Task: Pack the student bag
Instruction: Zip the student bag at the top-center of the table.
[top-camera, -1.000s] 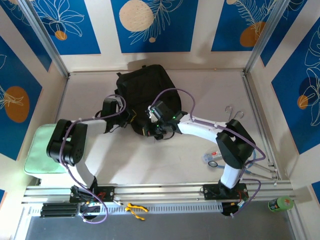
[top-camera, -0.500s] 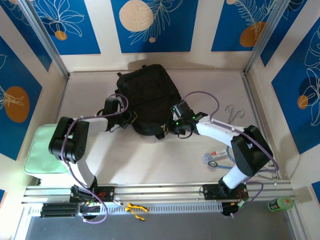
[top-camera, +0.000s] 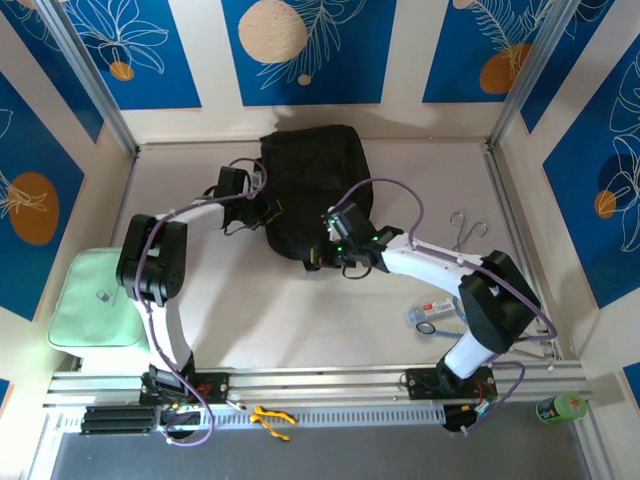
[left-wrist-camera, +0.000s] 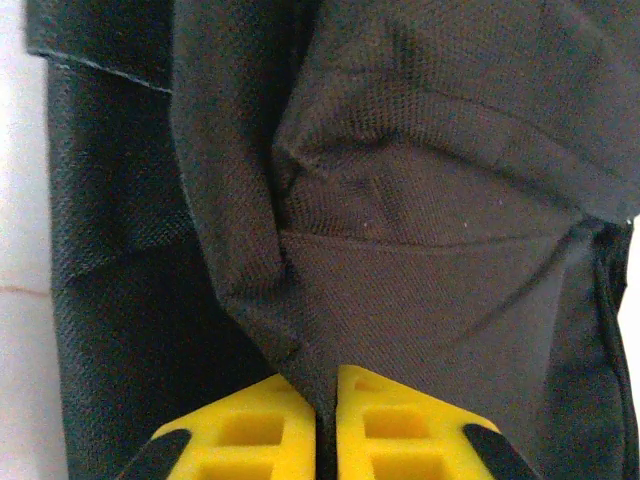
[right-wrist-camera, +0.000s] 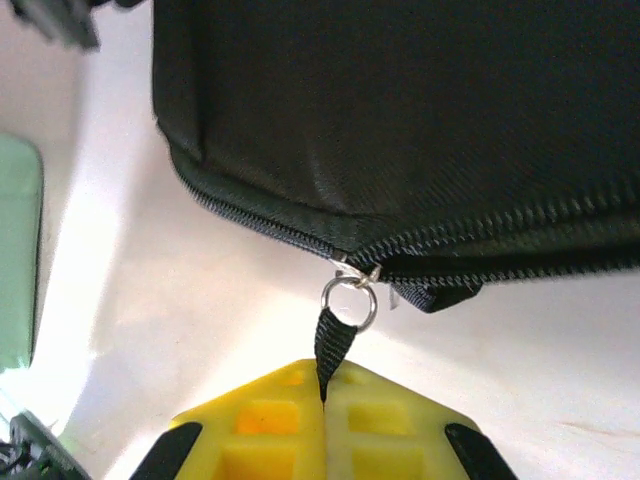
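Pinching a fold of bag (left-wrist-camera: 420, 200) fabric with left gripper (left-wrist-camera: 325, 385), yellow fingers nearly together, at bag's left side. Clamping zip pull (right-wrist-camera: 333, 350) tight with right gripper (right-wrist-camera: 325, 405) at bag's near edge. Lying flat on table (top-camera: 260, 310), far middle, between the two grippers.

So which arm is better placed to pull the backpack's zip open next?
Right arm. Its jaws are shut on the zip pull strap at a corner of the black backpack, so it can probably drag. On the left arm the jaws only pinch a fabric fold, suited to bracing.
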